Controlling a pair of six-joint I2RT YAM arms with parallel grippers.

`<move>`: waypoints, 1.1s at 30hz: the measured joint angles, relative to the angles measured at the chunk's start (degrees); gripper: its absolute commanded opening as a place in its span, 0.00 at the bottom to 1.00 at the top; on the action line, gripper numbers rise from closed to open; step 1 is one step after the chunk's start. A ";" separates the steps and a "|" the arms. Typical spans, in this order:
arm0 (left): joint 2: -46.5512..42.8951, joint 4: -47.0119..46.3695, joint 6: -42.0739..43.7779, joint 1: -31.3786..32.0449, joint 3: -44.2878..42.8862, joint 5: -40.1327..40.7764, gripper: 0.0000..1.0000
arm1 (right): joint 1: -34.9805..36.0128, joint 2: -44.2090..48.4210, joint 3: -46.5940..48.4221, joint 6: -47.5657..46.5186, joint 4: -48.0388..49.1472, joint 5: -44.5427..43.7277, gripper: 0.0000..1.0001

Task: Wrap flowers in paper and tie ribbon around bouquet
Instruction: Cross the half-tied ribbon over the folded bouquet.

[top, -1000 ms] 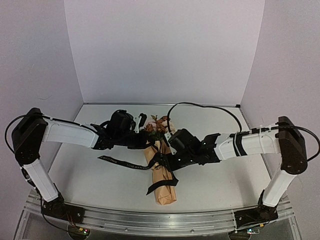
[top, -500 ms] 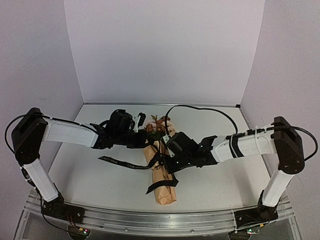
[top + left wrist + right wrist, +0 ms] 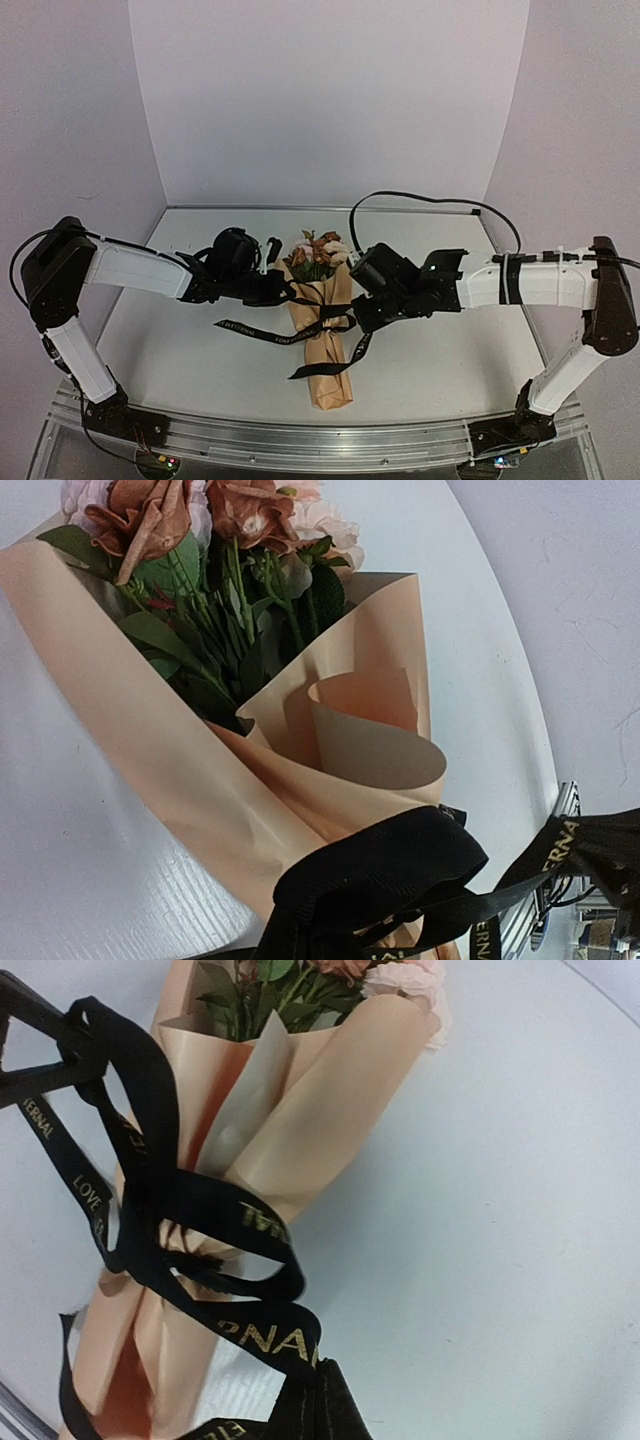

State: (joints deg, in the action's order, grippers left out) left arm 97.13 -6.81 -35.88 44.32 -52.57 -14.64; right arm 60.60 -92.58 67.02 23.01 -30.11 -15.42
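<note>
The bouquet (image 3: 322, 340) lies in the middle of the table, a tan paper (image 3: 180, 750) cone with its wide end pointing away from the arms. Pink and rust flowers (image 3: 318, 250) with green leaves (image 3: 170, 640) show at that end. A black ribbon (image 3: 255, 332) with gold lettering (image 3: 270, 1335) is looped around the cone's middle, and its tails trail left and down. My left gripper (image 3: 283, 291) sits at the cone's left side, shut on the ribbon; its fingertips are hidden in its wrist view. My right gripper (image 3: 322, 1400) is shut on a ribbon strand at the cone's right side.
The white table (image 3: 180, 370) is walled in by pale panels on three sides. A black cable (image 3: 430, 200) arcs above the right arm. A metal rail (image 3: 320, 445) runs along the near edge, with both arm bases on it.
My right gripper has shut on the ribbon and drawn back to the right, pulling the loop tighter. The left gripper shifted slightly left, and the left ribbon tail slid toward the bouquet.
</note>
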 measured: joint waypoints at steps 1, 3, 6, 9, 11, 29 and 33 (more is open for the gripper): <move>-0.21 0.01 0.01 -0.02 0.29 -0.01 0.00 | 0.00 0.02 0.94 -0.85 -1.62 -0.97 0.07; -0.67 0.09 0.04 -0.02 0.82 -0.02 0.00 | 0.00 0.02 2.97 -2.78 -4.81 -2.75 0.11; -1.01 0.12 0.09 -0.03 0.98 -0.04 0.00 | -0.02 -0.03 5.93 -5.73 -7.79 -4.51 0.24; -1.16 0.11 0.22 -0.09 0.98 -0.10 0.00 | 0.00 -0.73 7.90 -7.94 -9.03 -4.95 0.32; -1.29 0.11 0.38 -0.17 1.00 -0.13 0.00 | -0.12 -1.73 8.09 -8.05 -9.40 -5.78 0.42; -1.88 -0.28 1.55 -0.64 1.39 -1.68 0.00 | 1.55 6.32 -14.95 23.92 8.46 12.89 0.65; -1.86 -0.26 1.62 -0.64 1.39 -2.14 0.00 | 6.03 3.07 -11.87 24.04 12.54 13.79 0.64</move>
State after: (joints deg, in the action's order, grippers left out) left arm 95.26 -7.07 -34.26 43.68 -51.18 -16.77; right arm 66.63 -89.51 55.15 47.05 -17.57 -1.63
